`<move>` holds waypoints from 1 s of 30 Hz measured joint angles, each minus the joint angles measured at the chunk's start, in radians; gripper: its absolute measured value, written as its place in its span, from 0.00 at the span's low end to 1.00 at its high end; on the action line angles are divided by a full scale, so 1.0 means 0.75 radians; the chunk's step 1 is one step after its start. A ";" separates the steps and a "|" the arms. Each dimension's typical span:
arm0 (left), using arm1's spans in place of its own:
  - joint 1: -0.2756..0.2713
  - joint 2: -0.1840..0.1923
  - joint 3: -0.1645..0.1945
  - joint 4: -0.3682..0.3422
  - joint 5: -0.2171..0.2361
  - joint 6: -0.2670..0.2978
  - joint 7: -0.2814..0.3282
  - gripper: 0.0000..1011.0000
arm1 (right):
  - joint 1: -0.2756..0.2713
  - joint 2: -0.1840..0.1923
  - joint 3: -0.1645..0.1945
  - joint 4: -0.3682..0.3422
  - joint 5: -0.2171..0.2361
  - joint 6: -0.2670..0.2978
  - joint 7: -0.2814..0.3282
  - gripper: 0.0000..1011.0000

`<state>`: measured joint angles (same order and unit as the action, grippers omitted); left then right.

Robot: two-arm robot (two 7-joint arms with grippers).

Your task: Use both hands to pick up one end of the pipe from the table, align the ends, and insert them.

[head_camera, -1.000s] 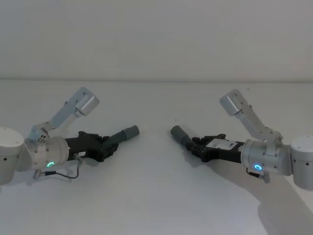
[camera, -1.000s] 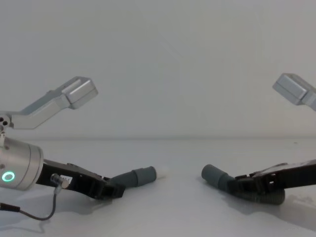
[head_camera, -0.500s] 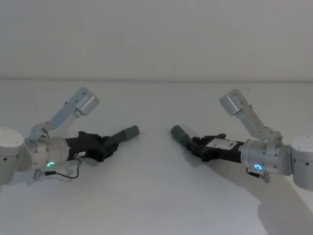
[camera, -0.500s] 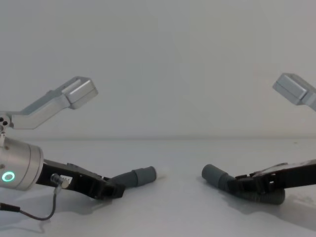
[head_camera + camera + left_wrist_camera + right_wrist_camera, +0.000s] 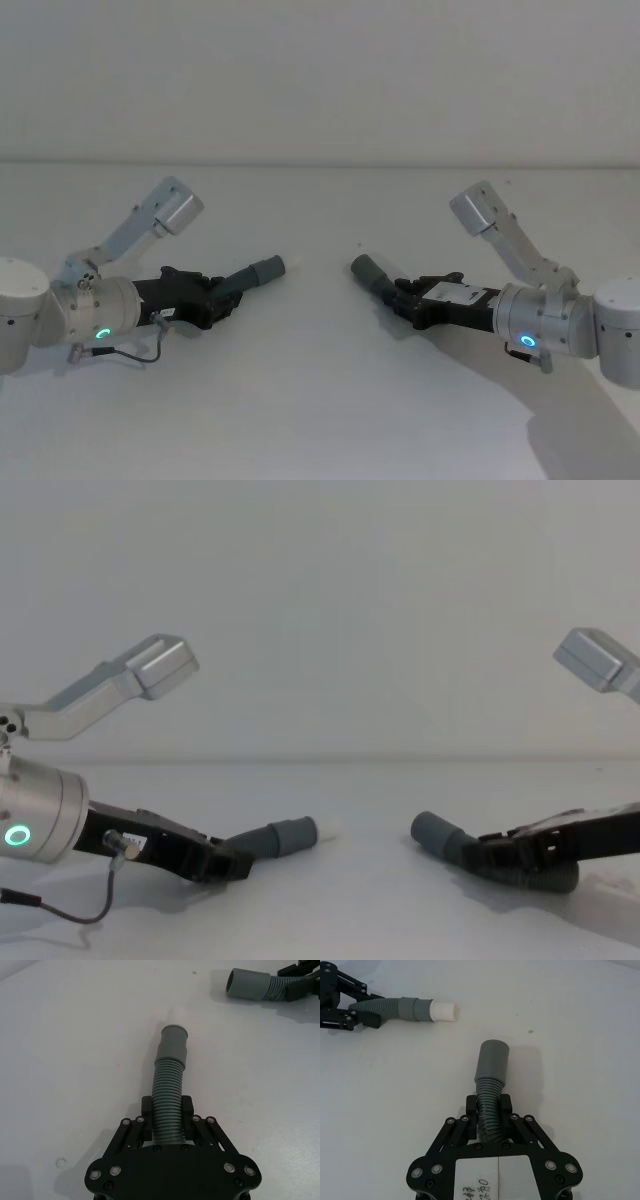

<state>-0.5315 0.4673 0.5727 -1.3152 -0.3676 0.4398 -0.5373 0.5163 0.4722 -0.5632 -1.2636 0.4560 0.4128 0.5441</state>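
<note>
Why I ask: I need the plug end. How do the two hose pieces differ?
The left hose piece ends in a narrower white tip; the right hose piece ends in a plain grey open cuff. The left one points toward the robot's right, the right one toward its left. Both are grey and ribbed, gripped by the left claw and right claw, ends apart.

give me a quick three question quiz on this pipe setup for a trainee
1. True or false: the plain cuff and the whitish tip are already joined.
2. Which part of its hose piece does the right end effector grip?
3. Which holds the piece with the whitish tip? A) left end effector B) right end effector C) neither

Key: 1 false, they lie apart. 2 the corrugated part, behind the cuff. 3 A.
</note>
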 joint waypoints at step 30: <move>-0.251 -0.003 0.149 0.217 0.183 -0.507 -0.324 0.32 | -0.045 0.099 -0.079 -0.194 -0.360 -0.105 -0.319 0.26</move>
<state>-0.7198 0.4652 0.6845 -1.1525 -0.2307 0.0596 -0.7802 0.4827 0.5468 -0.6221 -1.4091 0.1862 0.3340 0.3048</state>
